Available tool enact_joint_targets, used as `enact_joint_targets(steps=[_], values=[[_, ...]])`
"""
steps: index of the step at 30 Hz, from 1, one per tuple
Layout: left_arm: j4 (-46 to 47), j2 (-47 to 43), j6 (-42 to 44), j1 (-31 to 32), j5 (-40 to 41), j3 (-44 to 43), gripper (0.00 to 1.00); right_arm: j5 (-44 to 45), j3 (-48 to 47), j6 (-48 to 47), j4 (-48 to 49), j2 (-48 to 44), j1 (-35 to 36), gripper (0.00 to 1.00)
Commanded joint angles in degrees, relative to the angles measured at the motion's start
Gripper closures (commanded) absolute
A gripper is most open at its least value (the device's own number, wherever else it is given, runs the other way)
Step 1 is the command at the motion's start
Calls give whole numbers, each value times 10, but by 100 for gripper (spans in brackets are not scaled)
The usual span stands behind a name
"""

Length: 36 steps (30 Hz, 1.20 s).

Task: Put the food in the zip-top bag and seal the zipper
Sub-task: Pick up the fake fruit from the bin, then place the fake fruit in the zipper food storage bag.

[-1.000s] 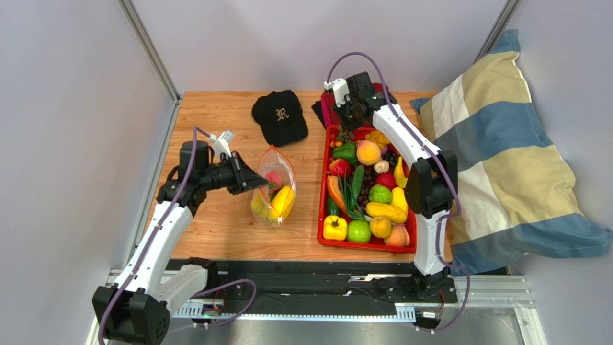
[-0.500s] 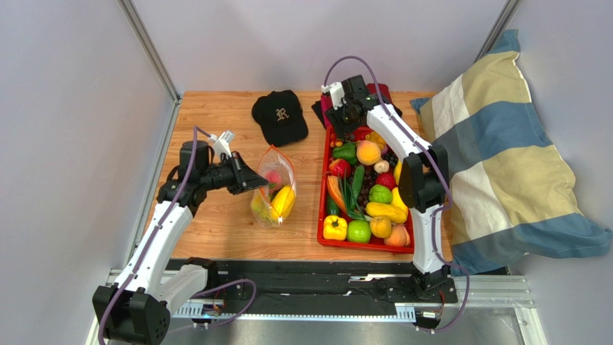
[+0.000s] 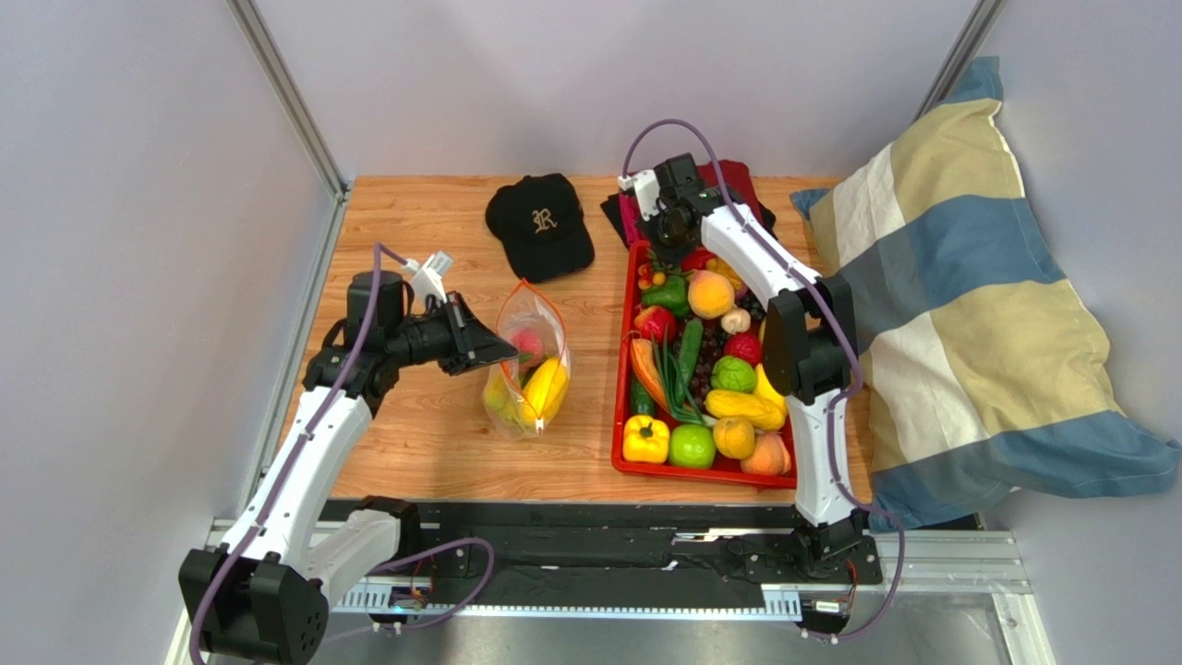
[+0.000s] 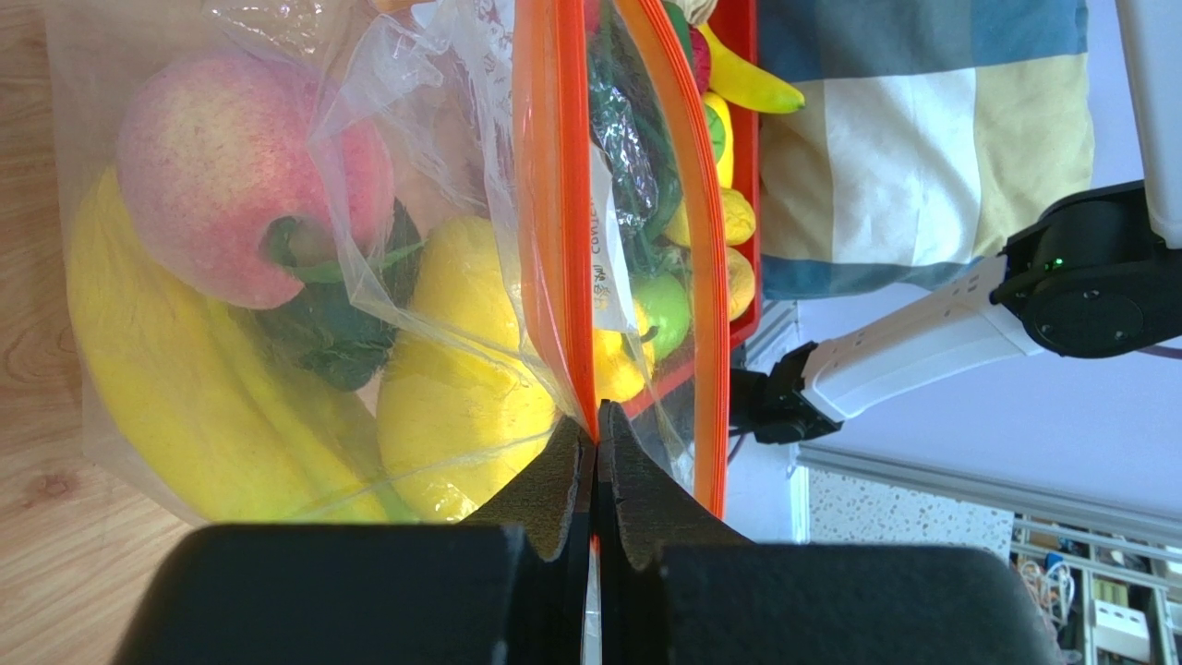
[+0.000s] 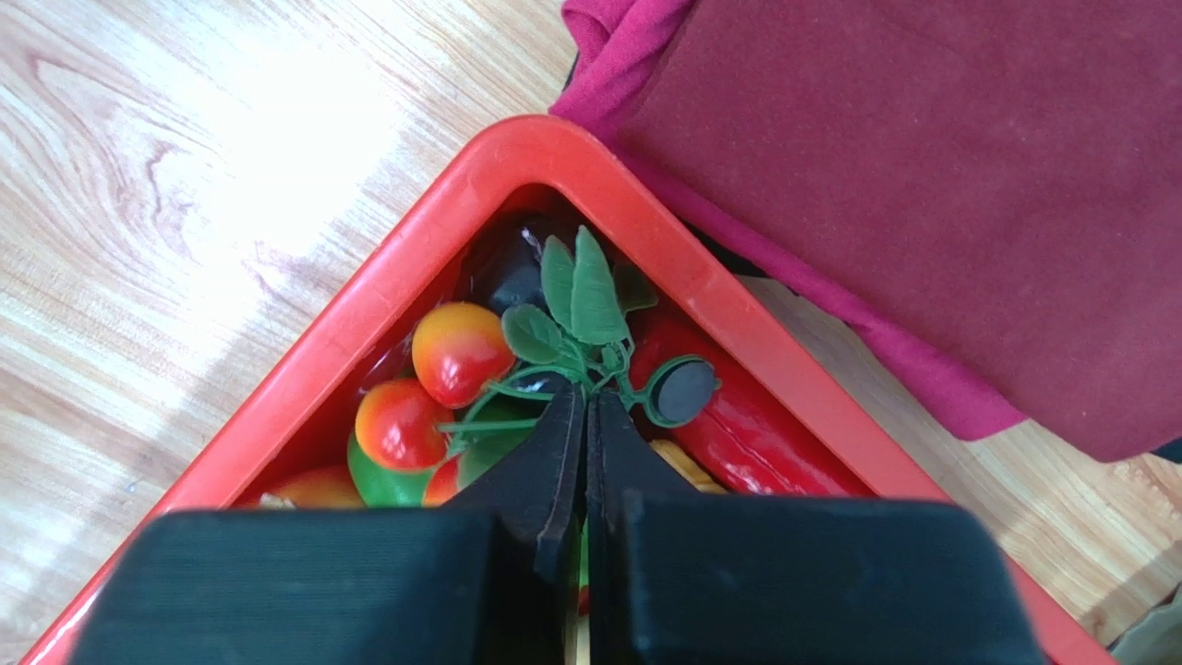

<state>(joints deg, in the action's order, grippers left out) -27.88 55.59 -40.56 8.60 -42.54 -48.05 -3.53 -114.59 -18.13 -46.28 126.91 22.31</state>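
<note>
Propped on the bench (image 3: 416, 430), left of the red tray (image 3: 620, 416): zip-top bag (image 3: 527, 363), food (image 4: 458, 402) inside, zipper (image 4: 555, 208) gaping. Clamped on one zipper lip: left tool (image 4: 597, 464). Pressed together over a tomato sprig (image 5: 576, 298) in the tray's far corner: right tool (image 5: 584, 444).

On the table (image 3: 416, 444) the bag (image 3: 534, 363) stands about midway between the near and far edges, left of centre, with food (image 3: 544, 388) in it. My left claw (image 4: 597, 450) is at its left side, on the zipper (image 4: 555, 208). Behind the bag, near the far edge, lies a cap (image 3: 541, 222). The tray (image 3: 708, 475) sits right of the bag, along the right edge. A cloth (image 5: 944, 180) lies behind the tray. My right claw (image 5: 584, 409) is over the tray's far left corner. A pillow (image 3: 971, 319) lies beyond the right edge.
</note>
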Motion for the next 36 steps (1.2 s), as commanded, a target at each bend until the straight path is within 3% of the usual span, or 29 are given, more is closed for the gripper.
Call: enact_joint_targets(steps=[1, 8, 13, 18, 23, 36], values=[[12, 1, 10, 1, -6, -10, 100, -9, -10, -2, -1, -72, 1, 100], [14, -3, 7, 1, -8, -10, 100, -49, -11, 23, -25, -150, 2, 100], [16, -5, 6, 1, -10, -10, 100, -129, -6, 51, -50, -219, 9, 100], [18, -6, 3, 1, -11, -10, 100, -240, 11, 98, -47, -279, 46, 100], [20, -9, -1, 1, -13, -10, 100, -292, 35, 144, -24, -323, 113, 100], [21, -11, -10, 1, -13, -9, 100, -300, 84, 173, 48, -265, 240, 100]])
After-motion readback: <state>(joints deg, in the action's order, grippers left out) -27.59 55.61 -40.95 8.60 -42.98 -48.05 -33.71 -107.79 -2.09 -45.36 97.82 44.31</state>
